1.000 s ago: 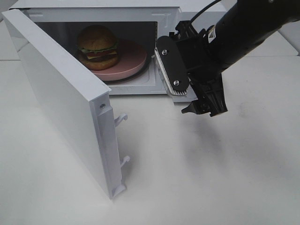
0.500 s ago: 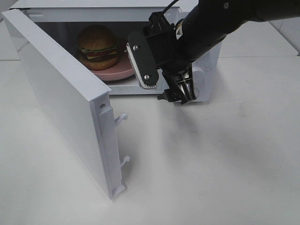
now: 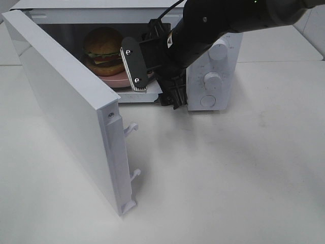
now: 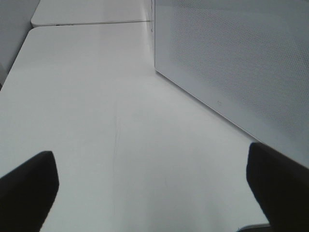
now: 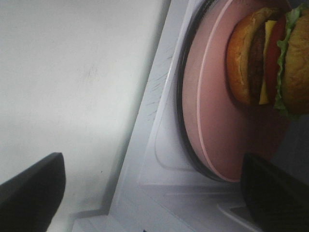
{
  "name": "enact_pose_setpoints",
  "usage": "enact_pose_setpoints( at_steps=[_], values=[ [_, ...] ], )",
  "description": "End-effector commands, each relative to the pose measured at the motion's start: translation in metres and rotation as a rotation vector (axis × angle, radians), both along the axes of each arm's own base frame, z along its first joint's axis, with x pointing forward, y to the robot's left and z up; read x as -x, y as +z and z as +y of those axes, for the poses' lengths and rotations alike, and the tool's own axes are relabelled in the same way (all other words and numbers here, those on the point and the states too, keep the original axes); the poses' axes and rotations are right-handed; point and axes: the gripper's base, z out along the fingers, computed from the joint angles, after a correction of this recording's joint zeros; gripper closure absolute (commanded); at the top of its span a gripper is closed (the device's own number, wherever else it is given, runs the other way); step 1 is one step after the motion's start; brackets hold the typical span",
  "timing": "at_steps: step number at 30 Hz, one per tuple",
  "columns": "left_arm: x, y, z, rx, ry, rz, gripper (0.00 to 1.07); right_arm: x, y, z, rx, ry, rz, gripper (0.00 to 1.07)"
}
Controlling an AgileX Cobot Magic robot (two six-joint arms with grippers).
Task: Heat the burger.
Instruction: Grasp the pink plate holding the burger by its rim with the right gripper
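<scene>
The burger point(image 3: 104, 50), with a golden-brown bun, lettuce edge and dark filling, sits on a pink plate point(image 3: 122, 80) inside the open white microwave point(image 3: 213, 76). In the right wrist view the burger point(image 5: 270, 63) and the plate point(image 5: 212, 101) lie close ahead on the dark turntable ring. My right gripper point(image 3: 155, 84) hangs open at the front right of the microwave's opening, one ribbed pad point(image 3: 134, 69) facing the plate, nothing between its fingers point(image 5: 29, 191). My left gripper point(image 4: 149, 159) is open over bare table and does not appear in the exterior high view.
The microwave door point(image 3: 66, 107) stands swung out toward the front left, its latch hooks point(image 3: 131, 128) pointing right. Two knobs are on the control panel point(image 3: 212, 80). In the left wrist view a white perforated panel point(image 4: 231, 58) stands close by.
My right arm has swung left, from in front of the control panel to the microwave's opening near the plate. The burger, plate and door have not moved.
</scene>
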Motion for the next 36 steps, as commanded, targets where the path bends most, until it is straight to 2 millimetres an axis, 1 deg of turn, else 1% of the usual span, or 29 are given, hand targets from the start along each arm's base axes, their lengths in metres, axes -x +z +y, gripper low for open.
enact_pose_setpoints(
  at_steps=[1, 3, 6, 7, 11, 12, 14, 18, 25, 28, 29, 31, 34, 36],
  values=[
    [0.000, -0.001, -0.001, 0.007, 0.002, -0.010, 0.09, -0.006, -0.005, 0.006, -0.018, -0.018, 0.005, 0.14],
    [0.000, -0.001, -0.001, 0.007, 0.002, -0.010, 0.09, -0.014, -0.010, 0.012, -0.028, -0.031, 0.009, 0.14],
    [0.000, -0.001, -0.001, 0.007, 0.002, -0.010, 0.09, -0.019, -0.014, 0.015, -0.030, -0.036, 0.011, 0.14],
    [0.000, -0.001, -0.001, 0.007, 0.002, -0.010, 0.09, -0.024, -0.018, 0.019, -0.040, -0.047, 0.014, 0.15],
    [0.000, -0.001, -0.001, 0.007, 0.002, -0.010, 0.09, -0.030, -0.025, 0.024, -0.049, -0.067, 0.026, 0.15],
    [0.000, -0.001, -0.001, 0.007, 0.002, -0.010, 0.09, -0.035, -0.029, 0.027, -0.055, -0.076, 0.029, 0.16],
    [0.000, -0.001, -0.001, 0.007, 0.002, -0.010, 0.09, -0.037, -0.030, 0.028, -0.058, -0.079, 0.029, 0.16],
    [0.000, -0.001, -0.001, 0.007, 0.002, -0.010, 0.09, -0.048, -0.039, 0.036, -0.055, -0.096, 0.046, 0.17],
    [0.000, -0.001, -0.001, 0.007, 0.002, -0.010, 0.09, -0.060, -0.044, 0.045, -0.058, -0.106, 0.049, 0.19],
    [0.000, -0.001, -0.001, 0.007, 0.002, -0.010, 0.09, -0.066, -0.042, 0.049, -0.081, -0.126, 0.044, 0.19],
    [0.000, -0.001, -0.001, 0.007, 0.002, -0.010, 0.09, -0.066, -0.042, 0.049, -0.081, -0.126, 0.044, 0.19],
    [0.000, -0.001, -0.001, 0.007, 0.002, -0.010, 0.09, -0.072, -0.042, 0.051, -0.069, -0.134, 0.054, 0.20],
    [0.000, -0.001, -0.001, 0.007, 0.002, -0.010, 0.09, -0.074, -0.043, 0.051, -0.065, -0.135, 0.057, 0.20],
    [0.000, -0.001, -0.001, 0.007, 0.002, -0.010, 0.09, -0.079, -0.043, 0.052, -0.075, -0.143, 0.049, 0.21]
  ],
)
